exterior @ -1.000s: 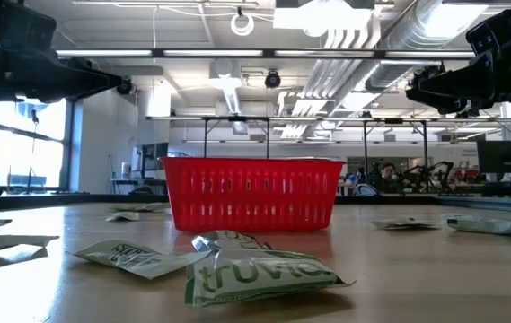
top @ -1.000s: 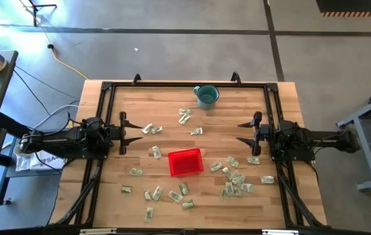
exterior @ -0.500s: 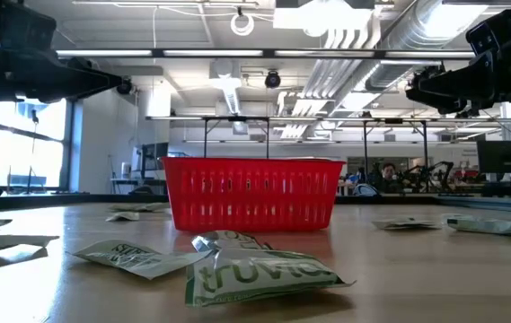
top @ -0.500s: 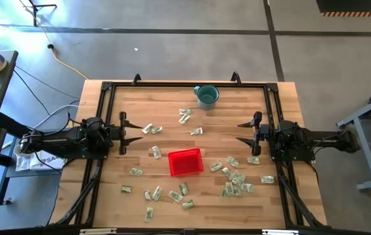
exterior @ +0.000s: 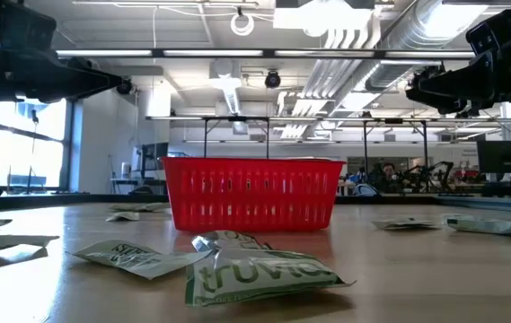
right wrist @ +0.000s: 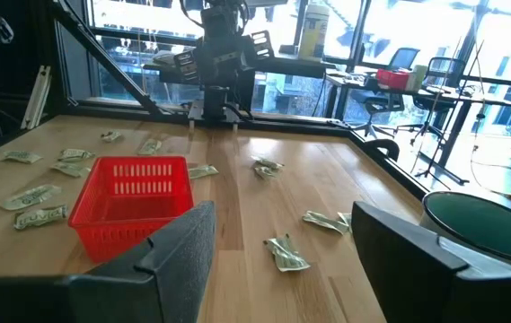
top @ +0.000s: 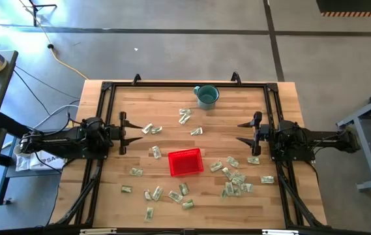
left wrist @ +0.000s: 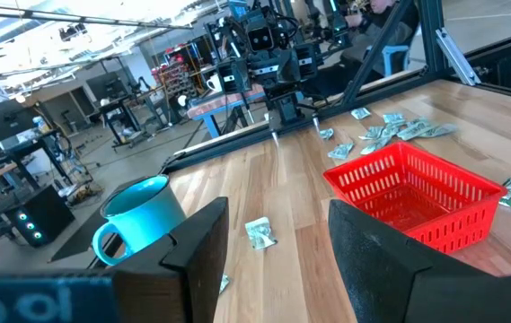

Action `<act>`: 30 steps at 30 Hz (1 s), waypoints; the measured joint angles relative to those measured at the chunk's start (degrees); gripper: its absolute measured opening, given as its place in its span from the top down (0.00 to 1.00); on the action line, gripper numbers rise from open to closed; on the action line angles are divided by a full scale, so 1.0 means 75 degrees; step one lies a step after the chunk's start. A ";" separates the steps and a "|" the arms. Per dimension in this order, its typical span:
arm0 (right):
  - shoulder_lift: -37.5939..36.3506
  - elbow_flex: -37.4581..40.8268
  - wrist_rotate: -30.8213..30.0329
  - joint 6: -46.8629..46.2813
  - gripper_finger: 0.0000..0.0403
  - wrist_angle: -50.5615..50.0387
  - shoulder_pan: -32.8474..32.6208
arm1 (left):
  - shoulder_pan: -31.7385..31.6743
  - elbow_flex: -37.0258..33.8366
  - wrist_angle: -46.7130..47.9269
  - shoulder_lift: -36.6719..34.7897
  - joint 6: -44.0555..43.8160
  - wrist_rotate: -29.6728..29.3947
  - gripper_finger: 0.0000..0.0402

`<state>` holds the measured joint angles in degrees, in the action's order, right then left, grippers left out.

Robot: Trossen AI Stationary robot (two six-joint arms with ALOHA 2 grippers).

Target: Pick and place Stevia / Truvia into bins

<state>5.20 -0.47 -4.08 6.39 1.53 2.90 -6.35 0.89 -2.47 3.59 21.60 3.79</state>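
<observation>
Truvia packets [top: 235, 181] lie scattered across the table [top: 172, 104] around the red basket [top: 186, 162] at frame centre, while the left claw [top: 122, 133] and right claw [top: 253, 133] wait spread, empty, at mid-left and mid-right.

place: robotics lab — exposed ducts [exterior: 363, 45] | desks, monitors [exterior: 505, 157] — concrete floor [top: 172, 46]
</observation>
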 joint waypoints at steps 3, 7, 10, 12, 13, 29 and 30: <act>0.0001 -0.0001 0.0000 0.0000 0.37 -0.0002 -0.0001 | 0.0001 0.0002 -0.0028 -0.0001 0.0001 -0.0123 0.43; -0.0002 -0.0001 0.0001 0.0000 0.37 0.0000 -0.0001 | -0.0006 0.0000 -0.0102 -0.0002 -0.0039 -0.1278 0.43; 0.0000 -0.0002 0.0001 0.0000 0.37 -0.0002 0.0001 | 0.0000 -0.0001 -0.0568 -0.0002 -0.1717 -0.0812 0.43; -0.0002 -0.0003 -0.0002 0.0000 0.37 0.0001 -0.0001 | -0.0002 -0.0001 -0.0720 -0.0007 -0.3146 -0.0317 0.43; -0.0002 -0.0003 0.0001 0.0000 0.37 0.0001 -0.0001 | 0.0001 -0.0001 -0.0695 -0.0005 -0.3681 -0.0147 0.43; 0.0001 0.0000 -0.0023 0.0583 0.37 0.0001 0.0002 | 0.0001 -0.0001 -0.2605 -0.0005 -0.9861 -0.0200 0.43; 0.0001 0.0000 -0.0020 0.0558 0.37 0.0001 -0.0001 | 0.0001 0.0001 -0.2620 0.0001 -0.9929 -0.0310 0.43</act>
<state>5.21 -0.47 -4.23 10.58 1.54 2.90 -6.35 0.90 -22.12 3.60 -52.87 1.47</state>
